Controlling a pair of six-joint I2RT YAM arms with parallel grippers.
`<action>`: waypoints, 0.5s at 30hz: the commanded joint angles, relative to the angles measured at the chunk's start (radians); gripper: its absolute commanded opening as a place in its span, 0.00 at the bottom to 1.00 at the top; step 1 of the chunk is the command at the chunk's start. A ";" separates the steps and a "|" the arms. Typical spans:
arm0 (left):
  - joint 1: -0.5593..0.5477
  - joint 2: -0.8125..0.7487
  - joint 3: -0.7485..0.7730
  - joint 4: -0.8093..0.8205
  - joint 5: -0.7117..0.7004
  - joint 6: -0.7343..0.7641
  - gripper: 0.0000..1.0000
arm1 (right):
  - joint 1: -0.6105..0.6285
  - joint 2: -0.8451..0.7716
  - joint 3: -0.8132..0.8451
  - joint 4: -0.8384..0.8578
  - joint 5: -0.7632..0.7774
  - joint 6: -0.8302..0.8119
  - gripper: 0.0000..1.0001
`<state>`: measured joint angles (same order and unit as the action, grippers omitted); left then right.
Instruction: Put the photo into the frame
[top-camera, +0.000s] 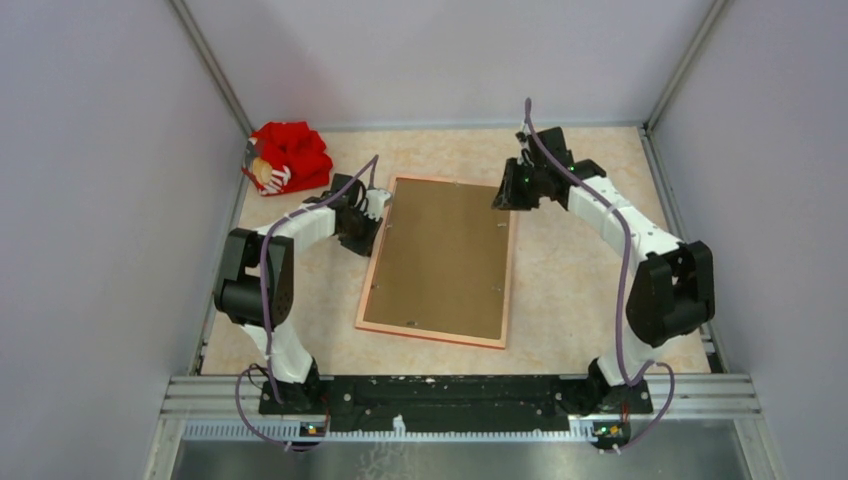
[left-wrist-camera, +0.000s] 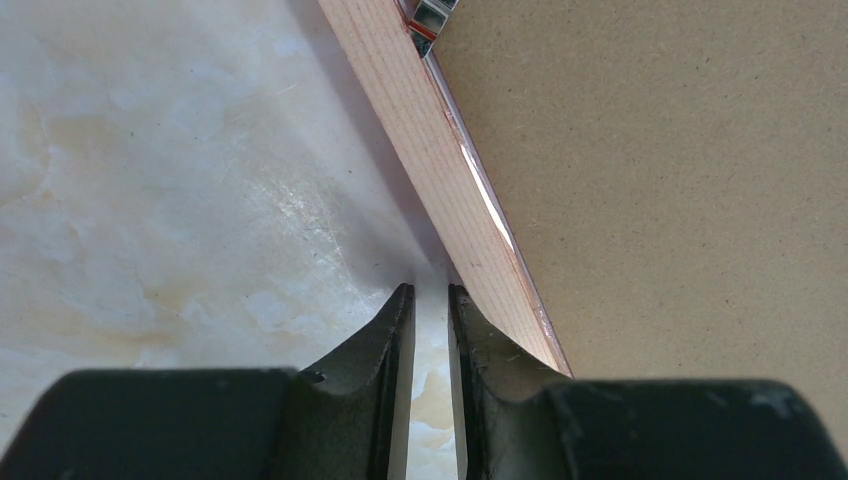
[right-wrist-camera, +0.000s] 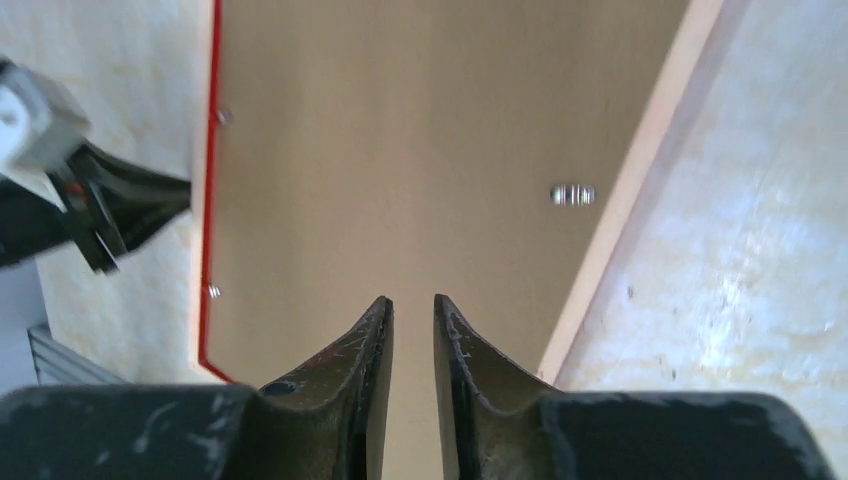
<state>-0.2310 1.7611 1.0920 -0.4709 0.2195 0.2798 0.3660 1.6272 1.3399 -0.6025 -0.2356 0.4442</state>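
Note:
The frame (top-camera: 371, 280) lies face down on the table, its pale wood back up, with a brown backing panel (top-camera: 440, 255) filling it. The photo is hidden. My left gripper (top-camera: 374, 224) sits low beside the frame's left rail (left-wrist-camera: 440, 160) near its middle. Its jaws (left-wrist-camera: 431, 290) stand a narrow gap apart over bare table, and the right fingertip (left-wrist-camera: 470, 320) is against the rail. My right gripper (top-camera: 503, 198) hovers over the far right corner, its jaws (right-wrist-camera: 411, 300) slightly apart and empty above the panel (right-wrist-camera: 420, 150).
A red bundle (top-camera: 288, 158) lies at the back left corner. Metal clips (right-wrist-camera: 572, 194) (left-wrist-camera: 430, 18) stick up along the frame's inner edges. Walls close in on the left, right and back of the table (top-camera: 570, 270).

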 joint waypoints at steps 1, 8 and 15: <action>-0.007 -0.022 0.035 0.001 0.038 -0.001 0.25 | -0.008 0.115 0.121 0.056 0.109 0.014 0.19; -0.007 -0.042 0.041 -0.015 0.065 0.000 0.25 | -0.067 0.300 0.204 0.056 0.231 0.049 0.15; -0.007 -0.037 0.048 -0.021 0.086 -0.003 0.25 | -0.087 0.388 0.250 0.077 0.231 0.051 0.17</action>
<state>-0.2306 1.7599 1.1023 -0.4889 0.2459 0.2798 0.2829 1.9877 1.5196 -0.5472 -0.0338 0.4835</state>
